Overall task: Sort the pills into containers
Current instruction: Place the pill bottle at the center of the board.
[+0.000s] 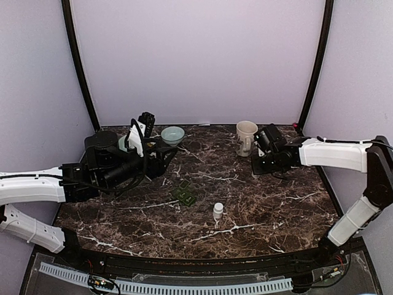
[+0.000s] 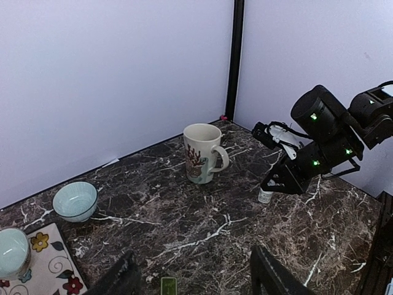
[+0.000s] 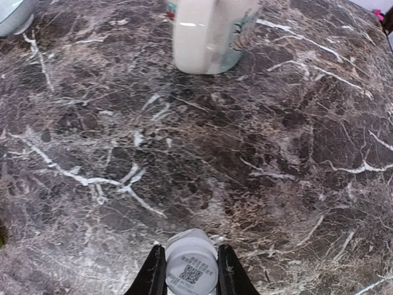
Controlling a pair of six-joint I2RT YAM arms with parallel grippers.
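Right gripper (image 3: pixel 191 248) clamps small white bottle (image 3: pixel 191 265); cream mug (image 1: pixel 245 136) at its 11 o'clock in top view. Left gripper (image 2: pixel 191 253) gapes wide, empty. Dark green containers (image 1: pixel 186 192) lie mid-table, 8 o'clock from right gripper.

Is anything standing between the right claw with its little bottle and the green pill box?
Nothing visible. Only bare marble tabletop separates the right gripper, gripping a white bottle, from the pill box; a second bottle stands off that line.
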